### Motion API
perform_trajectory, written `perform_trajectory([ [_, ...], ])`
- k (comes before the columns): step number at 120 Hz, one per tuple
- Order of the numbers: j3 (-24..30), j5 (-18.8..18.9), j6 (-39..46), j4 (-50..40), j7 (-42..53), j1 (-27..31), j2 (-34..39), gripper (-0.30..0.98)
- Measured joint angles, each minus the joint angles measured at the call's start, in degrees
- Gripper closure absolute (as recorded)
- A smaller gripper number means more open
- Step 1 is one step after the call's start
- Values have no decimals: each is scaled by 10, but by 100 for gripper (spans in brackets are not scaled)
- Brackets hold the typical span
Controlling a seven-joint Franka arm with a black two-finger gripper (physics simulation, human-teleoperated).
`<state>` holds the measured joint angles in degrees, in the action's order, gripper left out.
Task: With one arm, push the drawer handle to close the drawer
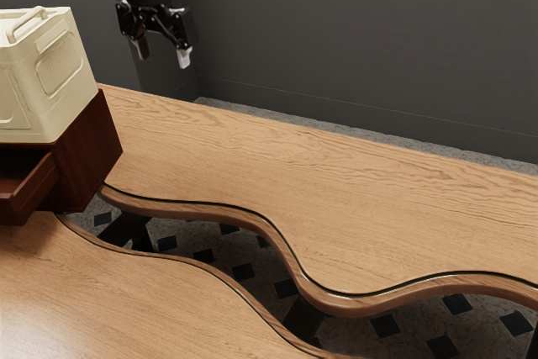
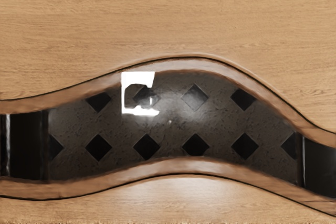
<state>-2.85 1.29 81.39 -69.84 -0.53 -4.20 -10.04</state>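
Bench (image 1: 353,174): light wood, visible grain, satin sheen; edges smooth, glossier. Cabinet (image 1: 88,153) and open drawer (image 1: 34,187): dark reddish wood, low gloss. Cream case (image 1: 50,81): plastic-looking, smooth, mostly matt. Floor (image 2: 170,124): rough-textured grey, dark diamond insets. Wall (image 1: 361,39): matt, smooth.

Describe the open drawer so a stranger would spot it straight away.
Find the wooden table; at the exterior view's left, a cream box sits on a dark red-brown cabinet. The drawer juts from the cabinet, just as dark but hollow and open-topped.
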Motion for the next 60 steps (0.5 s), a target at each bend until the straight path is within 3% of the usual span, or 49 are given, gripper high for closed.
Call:
perform_trajectory([
  [30,3,0,-13,2,-3,5,22,0],
  [38,3,1,-13,-9,-5,5,112,0],
  [43,10,3,-14,-75,-13,16,204,0],
  [51,48,12,-14,-214,-31,95,335,0],
  [60,83,24,-7,-370,-49,184,429,0],
])
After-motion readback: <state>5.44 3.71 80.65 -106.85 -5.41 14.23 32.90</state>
